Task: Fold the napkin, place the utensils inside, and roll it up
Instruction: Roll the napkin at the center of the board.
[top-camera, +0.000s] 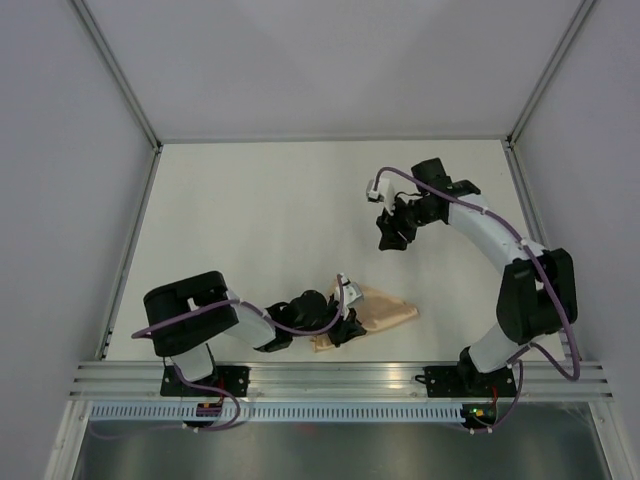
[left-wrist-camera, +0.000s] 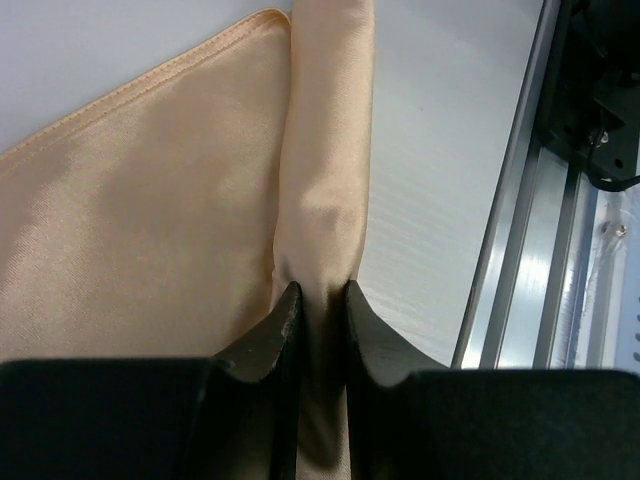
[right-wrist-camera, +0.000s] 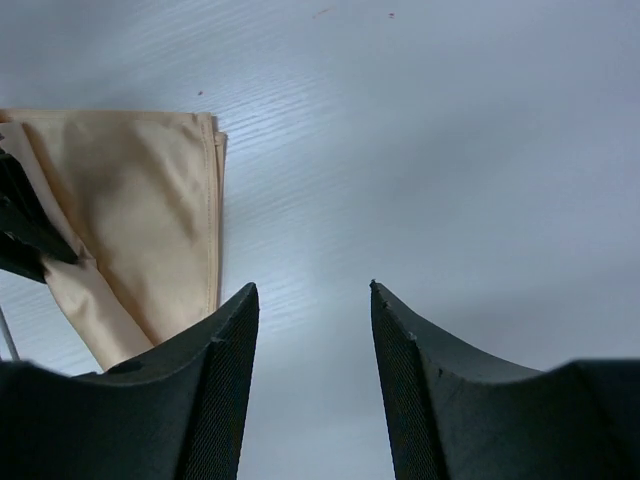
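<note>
The light orange-tan napkin (top-camera: 385, 312) lies folded and partly rolled near the table's front edge. My left gripper (top-camera: 345, 322) is shut on the rolled edge of the napkin (left-wrist-camera: 325, 180), which runs up between the jaws; the flat folded part lies to its left (left-wrist-camera: 130, 230). My right gripper (top-camera: 392, 238) is open and empty, held above the bare table well behind the napkin. The right wrist view shows the napkin (right-wrist-camera: 140, 220) at the left past the open gripper (right-wrist-camera: 312, 290). No utensils show in any view.
An aluminium rail (top-camera: 340, 375) runs along the table's near edge, close to the napkin, and shows at the right of the left wrist view (left-wrist-camera: 530, 200). White walls with metal posts (top-camera: 120, 70) enclose the table (top-camera: 260, 200).
</note>
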